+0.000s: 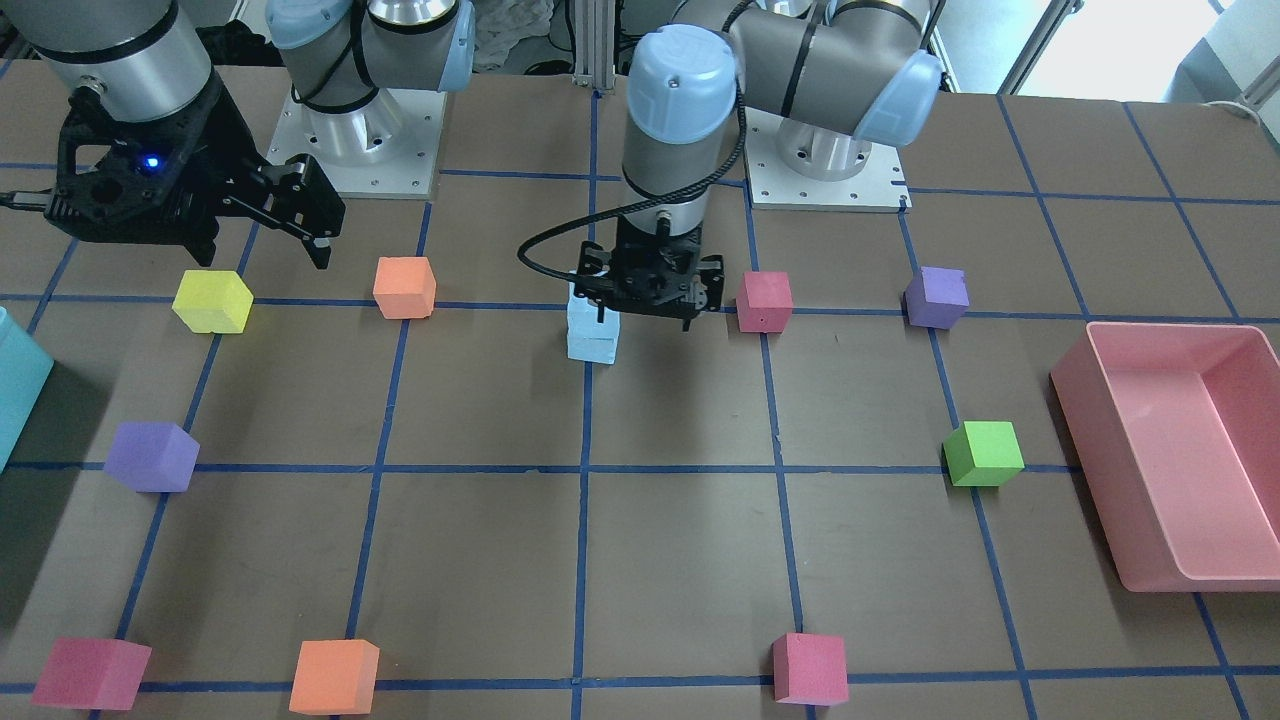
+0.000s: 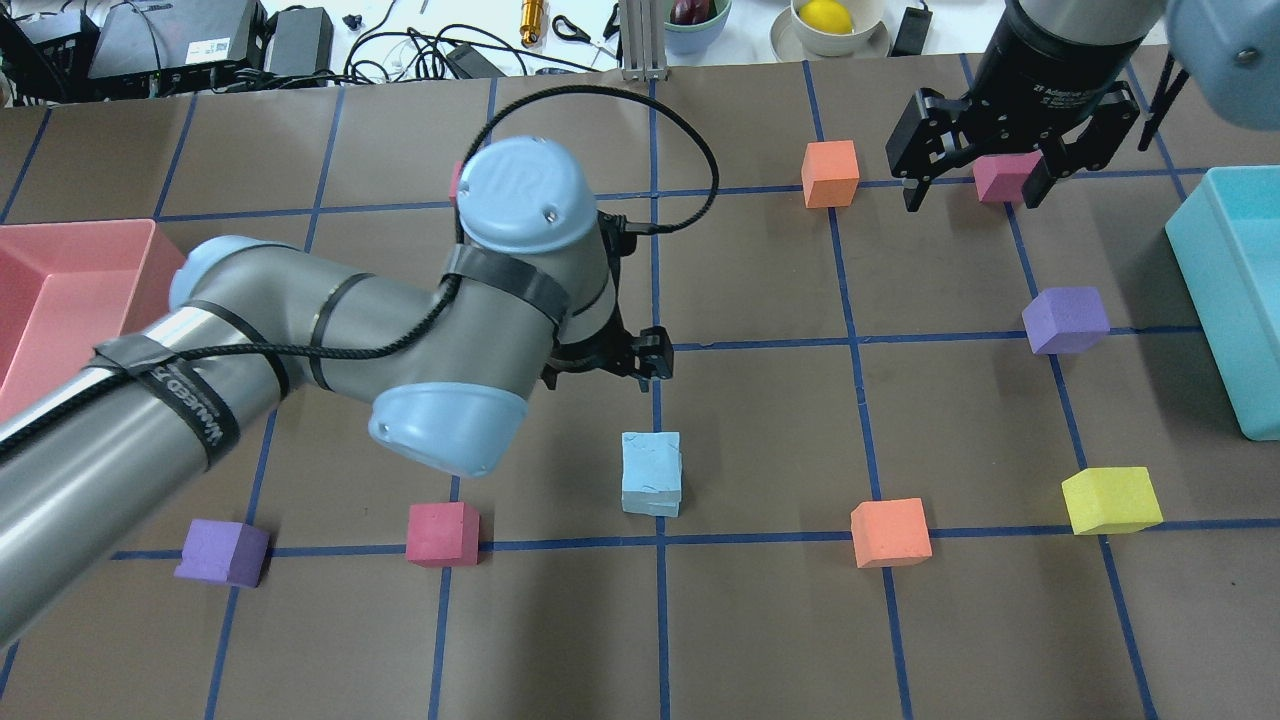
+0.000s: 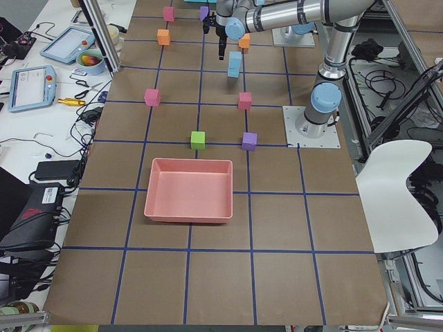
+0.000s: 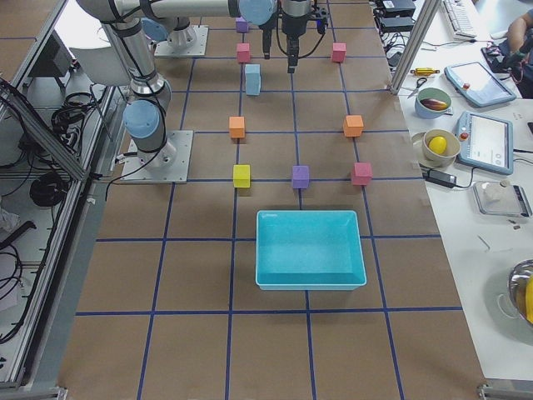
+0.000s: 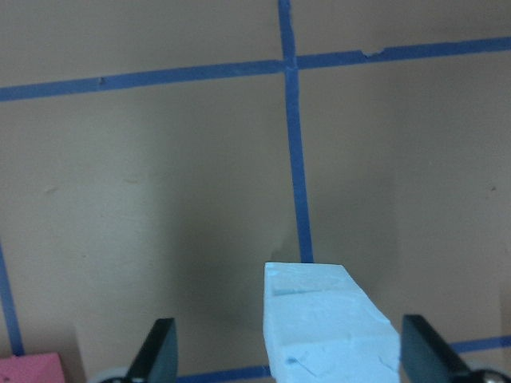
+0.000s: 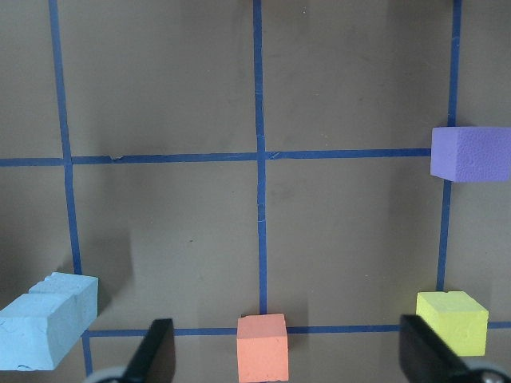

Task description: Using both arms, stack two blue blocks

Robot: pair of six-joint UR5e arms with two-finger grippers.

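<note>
The two pale blue blocks (image 1: 592,331) stand stacked one on the other at the table's middle, and show in the overhead view (image 2: 651,472) too. My left gripper (image 1: 645,318) is open and hovers just above and beside the stack, touching neither block. In the left wrist view the top block (image 5: 327,327) lies low between the spread fingers (image 5: 156,351). My right gripper (image 2: 978,188) is open and empty, held high near the table's right end over bare grid. The right wrist view shows the stack (image 6: 48,321) at its lower left.
A pink tray (image 1: 1160,470) sits at the robot's left end and a cyan box (image 2: 1240,300) at its right end. Yellow (image 2: 1110,500), orange (image 2: 890,532), purple (image 2: 1065,320), pink (image 2: 442,533) and green (image 1: 984,453) cubes are scattered on the grid around the stack.
</note>
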